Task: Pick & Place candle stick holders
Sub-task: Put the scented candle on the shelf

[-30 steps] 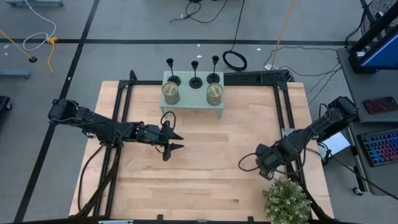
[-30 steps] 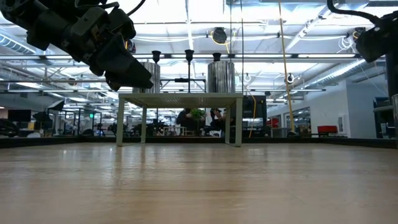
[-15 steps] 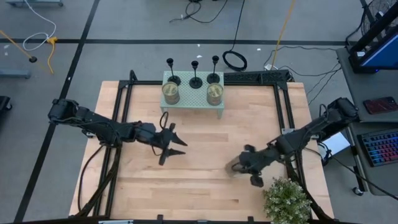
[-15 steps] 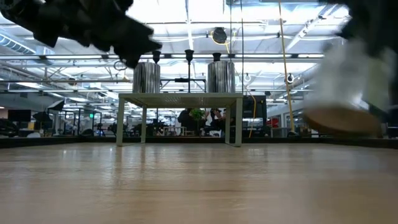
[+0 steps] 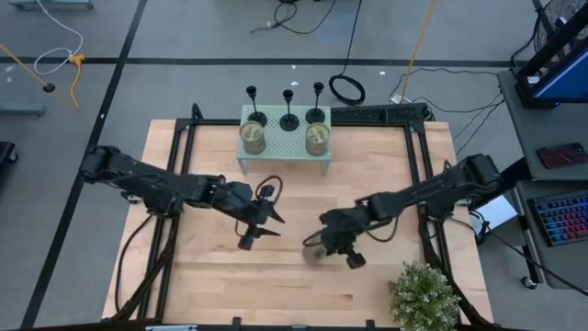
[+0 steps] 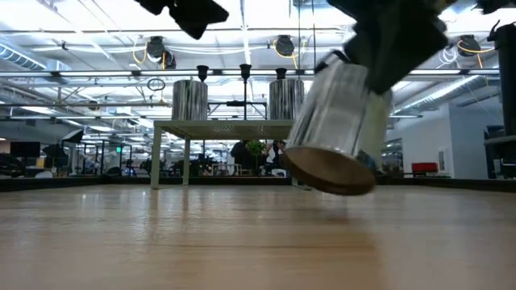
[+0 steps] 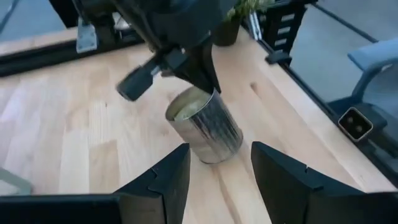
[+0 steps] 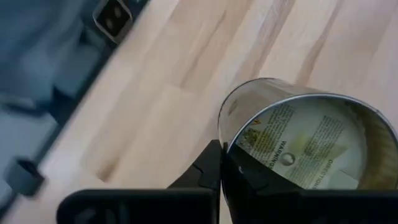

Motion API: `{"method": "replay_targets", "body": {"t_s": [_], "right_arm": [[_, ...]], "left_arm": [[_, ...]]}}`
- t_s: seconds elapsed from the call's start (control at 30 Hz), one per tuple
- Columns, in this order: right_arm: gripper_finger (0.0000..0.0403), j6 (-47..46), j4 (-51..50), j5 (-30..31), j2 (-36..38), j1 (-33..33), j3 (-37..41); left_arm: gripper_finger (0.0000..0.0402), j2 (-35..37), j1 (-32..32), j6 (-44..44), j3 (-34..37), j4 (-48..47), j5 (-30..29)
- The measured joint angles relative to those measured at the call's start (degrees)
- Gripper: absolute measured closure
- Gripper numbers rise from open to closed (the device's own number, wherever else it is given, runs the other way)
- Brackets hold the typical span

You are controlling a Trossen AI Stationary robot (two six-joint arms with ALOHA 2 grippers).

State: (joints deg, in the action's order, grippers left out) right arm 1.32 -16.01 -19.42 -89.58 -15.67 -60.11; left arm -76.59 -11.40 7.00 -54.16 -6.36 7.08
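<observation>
Three black candle stick holders (image 5: pixel 253 103) (image 5: pixel 288 108) (image 5: pixel 317 101) stand on their disc bases along the back of a small pale-green shelf (image 5: pixel 285 158) at the table's far middle. They also show in the low view (image 6: pixel 245 74). No gripper is near them. Two greenish-gold tins (image 5: pixel 252 138) (image 5: pixel 317 138) stand in front of them on the shelf. My right gripper (image 5: pixel 326 245) is at the table's middle, shut on a third tin (image 6: pixel 334 133). My left gripper (image 5: pixel 264 230) hangs open and empty just left of it, its fingers (image 7: pixel 168 180) pointing at that tin (image 7: pixel 205 127). My right gripper holds the tin by its open top rim (image 8: pixel 227 146). One finger (image 8: pixel 208 169) lies on the outside of the wall and the other seems to reach inside. The fingers come from above, slanting from the table's right. The tin hangs tilted, its base (image 6: pixel 326 171) clear of the table.
A potted green plant (image 5: pixel 423 296) stands at the table's near right corner. A black frame (image 5: pixel 418 147) runs along the table's sides and back. Bare wood (image 5: pixel 276 285) lies in front of both grippers.
My right gripper has swung from the table's right side toward the middle, carrying the tin, which has been lifted and now hangs tilted. My left gripper has gone up and a little toward the right, toward the tin, still open.
</observation>
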Motion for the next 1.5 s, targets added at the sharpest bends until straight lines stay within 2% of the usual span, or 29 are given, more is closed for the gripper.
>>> {"method": "replay_targets", "body": {"t_s": [0.07, 0.17, 0.27, 0.53, 0.63, 0.93, 1.07, 1.23, 1.4, 1.5], "right_arm": [[0.0402, 5.3, -6.9, 1.8, -1.7, 0.7, -5.0], [0.0402, 10.5, -16.2, 8.8, -3.7, 1.4, -11.6], [0.0402, 14.5, -20.7, 12.2, -6.1, 2.7, -14.9], [0.0403, 17.3, -24.0, 13.6, -9.6, 5.6, -15.5], [0.0398, 18.3, -22.3, 14.7, -10.0, 6.3, -15.5], [0.0345, 19.6, -18.7, 16.8, -9.9, 7.9, -15.6], [0.0323, 19.4, -19.1, 19.6, -9.0, 7.7, -15.6], [0.0308, 18.0, -22.4, 25.3, -3.7, 5.6, -15.5], [0.0313, 6.5, -26.0, 25.3, 3.2, 3.4, -14.7], [0.032, 0.0, -25.4, 25.7, 8.1, 2.2, -11.2]], "left_arm": [[0.0227, -1.3, 0.0, 0.2, -1.1, 0.2, 0.3], [0.0227, -1.2, 0.0, 0.2, -1.1, -0.1, 0.4], [0.0227, -1.2, 0.0, 0.2, -1.2, -0.3, 0.0], [0.0227, -1.2, 0.1, -1.1, -1.1, -0.6, -1.2], [0.0227, -1.2, 0.1, -1.2, -1.1, -1.6, -1.4], [0.0227, -1.2, 0.1, -2.0, -1.1, -3.3, -2.9], [0.0227, -1.4, 0.1, -2.8, -1.1, -3.3, -3.2], [0.0227, -5.8, 0.1, 0.7, -1.0, 0.7, -3.4], [0.0227, -11.4, 0.9, 5.6, -2.3, 6.3, -6.8], [0.0227, -14.8, 2.4, 6.0, -5.0, 4.2, -7.1]]}}
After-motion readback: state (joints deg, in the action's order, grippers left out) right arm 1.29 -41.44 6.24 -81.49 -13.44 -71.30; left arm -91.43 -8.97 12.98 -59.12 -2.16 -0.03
